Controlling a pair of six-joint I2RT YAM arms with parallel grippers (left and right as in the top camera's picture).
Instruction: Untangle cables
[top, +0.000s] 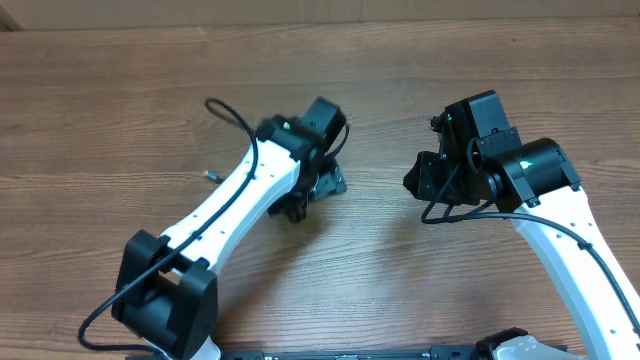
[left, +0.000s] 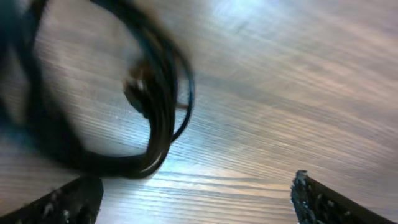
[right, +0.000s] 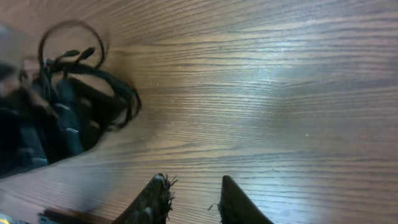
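Cables (left: 158, 118) lie in one looped bundle on the tabletop (left: 280, 93), left of centre in my left wrist view. Left claw (left: 196, 193) is released wide, holding nothing; right claw (right: 193, 186) is slightly parted, empty. I judge nothing separated yet; all untangling is left to do.

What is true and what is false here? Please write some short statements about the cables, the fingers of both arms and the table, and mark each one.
1. The left fingers stand wide apart. True.
2. The right fingers grip a cable. False: only bare wood shows in the narrow gap between them.
3. The black cables form a looped bundle ahead of the left fingers, not between them. True.
4. The table is white plastic. False: it is brown with a wood grain.
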